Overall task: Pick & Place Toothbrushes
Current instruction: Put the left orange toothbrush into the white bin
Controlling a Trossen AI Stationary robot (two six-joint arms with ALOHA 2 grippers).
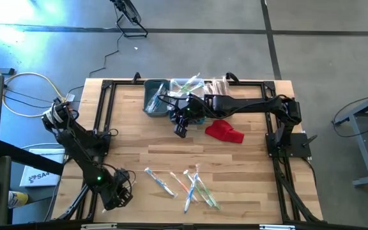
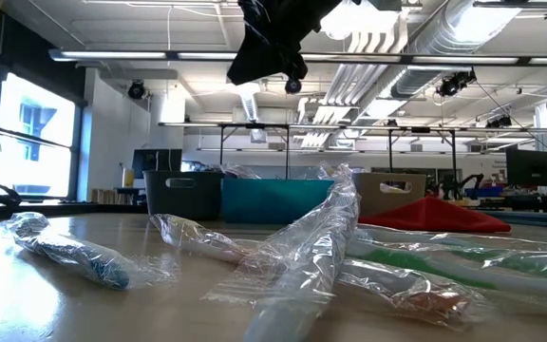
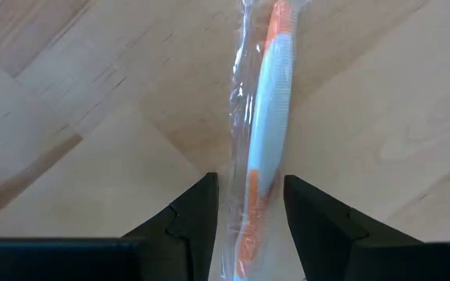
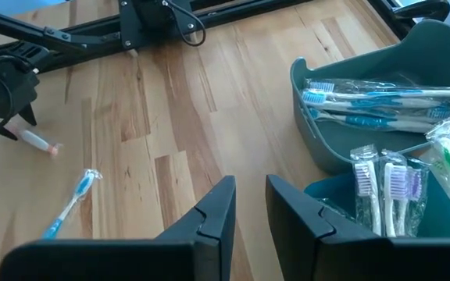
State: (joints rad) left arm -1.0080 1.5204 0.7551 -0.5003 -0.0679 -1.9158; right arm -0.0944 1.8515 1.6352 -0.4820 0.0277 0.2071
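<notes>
item: left gripper [image 3: 248,226], sitting at the near left of the table [image 1: 133,144]; you are seeing its fingers [image 3: 190,215] standing open around an orange-and-white wrapped toothbrush [image 3: 268,133] at one end, the rest of it pointing forward over bare wood, so it is probably about to be gripped; item: right gripper [image 4: 248,207], hanging in front of the bins at the far edge; its jaws are standing slightly apart with nothing between them, which suggests it is free for a fresh pick; item: grey bin [image 4: 366,101], holding blue-handled brushes; item: teal bin [image 4: 381,211] just beside it, holding white and green ones, so you are evidently sorting by colour; item: loose toothbrushes [image 1: 184,185], lying scattered and partly crossing near the front edge, well apart from the bins and waiting for pick-up; item: red cloth [image 1: 224,131], lying crumpled on the table just beside the right arm, not part of the sort.
</notes>
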